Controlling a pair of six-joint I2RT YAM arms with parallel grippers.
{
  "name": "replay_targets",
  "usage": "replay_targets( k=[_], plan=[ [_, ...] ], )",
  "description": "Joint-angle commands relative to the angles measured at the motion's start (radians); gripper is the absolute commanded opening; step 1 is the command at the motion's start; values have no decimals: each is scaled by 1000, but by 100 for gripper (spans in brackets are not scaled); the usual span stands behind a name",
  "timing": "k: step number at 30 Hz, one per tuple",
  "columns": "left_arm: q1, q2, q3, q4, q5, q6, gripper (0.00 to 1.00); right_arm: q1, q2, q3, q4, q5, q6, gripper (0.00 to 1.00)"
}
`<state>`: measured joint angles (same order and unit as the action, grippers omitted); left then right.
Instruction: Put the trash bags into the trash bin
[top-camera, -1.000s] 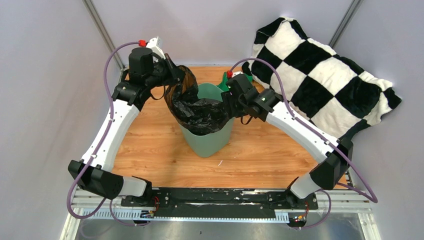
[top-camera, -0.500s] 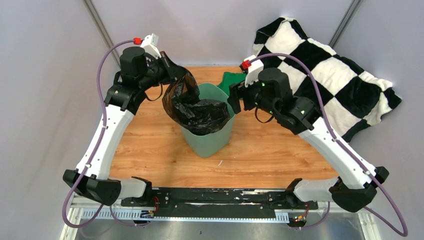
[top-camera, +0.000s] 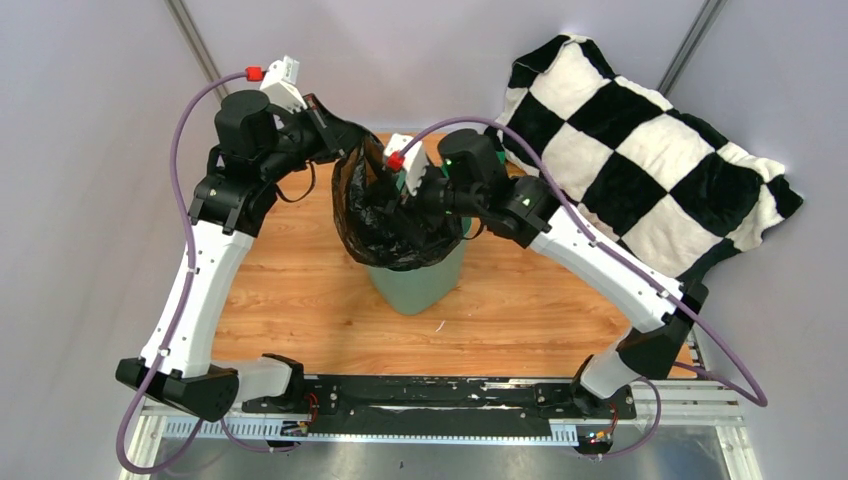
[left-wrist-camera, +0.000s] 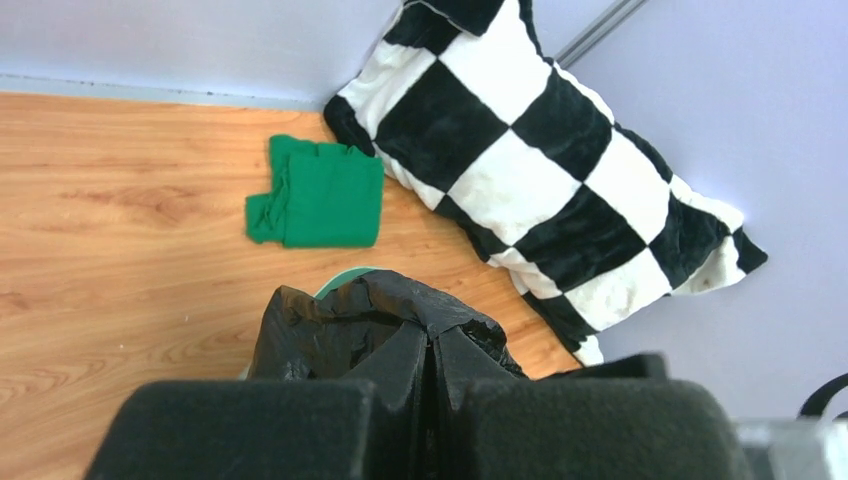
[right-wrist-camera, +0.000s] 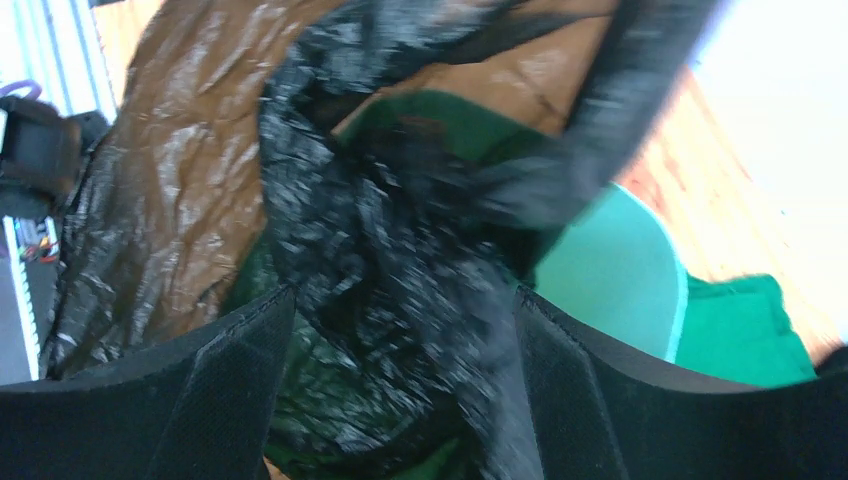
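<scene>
Trash bags (top-camera: 392, 215) half in, second hand now over the bin

Bunched across the open mouth of the trash bin (top-camera: 415, 285) at mid-tabletop (top-camera: 300, 290), spilling over the left rim and drawn up at the far-left corner. Pinched there by the left hand (left-wrist-camera: 432, 340), clenched tight on a fold of the glossy black film, fingers pressed together with plastic between.

Changed within the last second: swung in from the right flank of the bin to a spot directly above its mouth, so with the right hand (right-wrist-camera: 400, 300), fingers spread wide and grasping nothing, crinkled film between and below them. Contact with the plastic impossible to tell through the blur. Over the same span, raised a little, so with the left hand, taking the bag's edge higher above the rim.

Reads as a shift from merely holding the bag to working it in: one side kept taut, the other hand placed to press the bulk down inside. Not yet finished, with much film above and outside the rim. Some risk of dragging the bag back out through further lifting, or of tipping the light bin under a sideways push.

Beyond the bin, a folded green cloth (left-wrist-camera: 320, 195); at far right, a chequered pillow (top-camera: 640, 150). Neither touched by either hand.
</scene>
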<state>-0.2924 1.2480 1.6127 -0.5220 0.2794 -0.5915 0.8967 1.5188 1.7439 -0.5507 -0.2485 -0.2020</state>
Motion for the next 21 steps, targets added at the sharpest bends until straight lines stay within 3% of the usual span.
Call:
replay_targets(
  k=[1, 7, 9, 12, 15, 21],
  plan=[
    [-8, -12, 36, -23, 7, 0, 0, 49, 21, 48, -31, -46, -72, 81],
    [-8, -6, 49, -25, 6, 9, 0, 83, 35, 47, -39, 85, -78, 75],
    [-8, -7, 53, -33, 0, 18, 0, 87, 43, 58, -43, 188, -59, 59],
    [-8, -14, 48, -45, -15, 35, 1, 87, 53, 78, -66, 373, -21, 21],
    [-8, -20, 38, -50, -25, 44, 7, 87, 59, 104, -108, 448, 18, 1],
    [-8, -50, 0, -59, -40, 69, 25, 86, 34, 133, -153, 488, 122, 0]
  ],
)
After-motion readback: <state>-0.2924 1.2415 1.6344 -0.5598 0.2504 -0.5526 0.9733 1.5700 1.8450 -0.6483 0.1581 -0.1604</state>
